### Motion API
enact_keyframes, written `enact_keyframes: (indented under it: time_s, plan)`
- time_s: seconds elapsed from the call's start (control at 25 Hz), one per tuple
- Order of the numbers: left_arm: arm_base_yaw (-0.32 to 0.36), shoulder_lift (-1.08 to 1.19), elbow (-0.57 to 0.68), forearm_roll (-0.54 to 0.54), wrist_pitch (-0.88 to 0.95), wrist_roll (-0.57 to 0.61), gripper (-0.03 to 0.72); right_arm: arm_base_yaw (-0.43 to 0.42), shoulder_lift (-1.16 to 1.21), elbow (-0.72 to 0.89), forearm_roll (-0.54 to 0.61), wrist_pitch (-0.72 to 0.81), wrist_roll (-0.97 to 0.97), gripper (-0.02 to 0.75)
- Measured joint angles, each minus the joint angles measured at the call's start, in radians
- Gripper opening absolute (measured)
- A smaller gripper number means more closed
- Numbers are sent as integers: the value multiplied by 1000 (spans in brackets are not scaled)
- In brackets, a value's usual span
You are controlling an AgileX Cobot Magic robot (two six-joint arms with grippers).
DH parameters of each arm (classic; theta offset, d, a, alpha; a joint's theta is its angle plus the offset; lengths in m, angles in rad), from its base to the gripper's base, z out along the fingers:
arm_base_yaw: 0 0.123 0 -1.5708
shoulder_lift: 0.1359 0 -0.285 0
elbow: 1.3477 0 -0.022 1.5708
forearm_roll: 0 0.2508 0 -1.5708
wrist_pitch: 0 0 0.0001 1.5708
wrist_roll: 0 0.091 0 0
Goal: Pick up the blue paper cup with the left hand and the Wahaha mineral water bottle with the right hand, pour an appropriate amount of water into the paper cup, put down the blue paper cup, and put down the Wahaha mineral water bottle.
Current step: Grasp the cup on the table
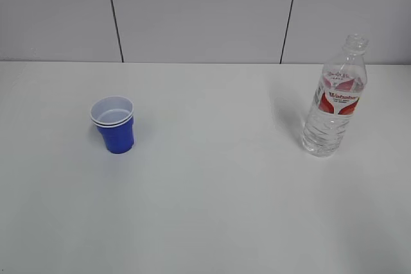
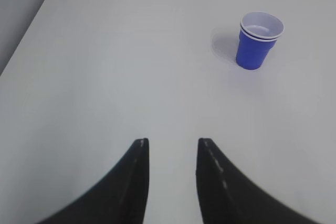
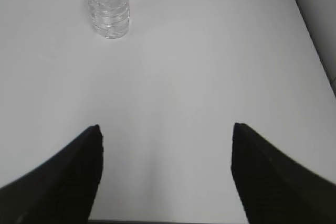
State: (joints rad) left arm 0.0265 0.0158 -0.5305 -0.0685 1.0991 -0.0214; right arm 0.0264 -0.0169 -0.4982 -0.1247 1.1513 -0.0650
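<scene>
The blue paper cup (image 1: 115, 126) stands upright on the left of the white table; it also shows far ahead and to the right in the left wrist view (image 2: 258, 40). The Wahaha mineral water bottle (image 1: 336, 97) stands upright on the right, uncapped, with clear water inside; its lower part shows at the top left of the right wrist view (image 3: 107, 2). My left gripper (image 2: 172, 141) is open and empty, well short of the cup. My right gripper (image 3: 166, 127) is wide open and empty, well short of the bottle. Neither gripper shows in the exterior view.
The white table (image 1: 212, 197) ends at a grey panelled wall (image 1: 199, 11) behind. The table's left edge shows in the left wrist view (image 2: 29, 27), and its right edge in the right wrist view (image 3: 312, 35).
</scene>
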Motion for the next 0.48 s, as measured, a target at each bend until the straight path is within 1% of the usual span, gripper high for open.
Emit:
enact_keyframes:
  time_s: [0.48]
  plan:
    - [0,0,0,0,0,0,238,0,0,0,0,0,0,568]
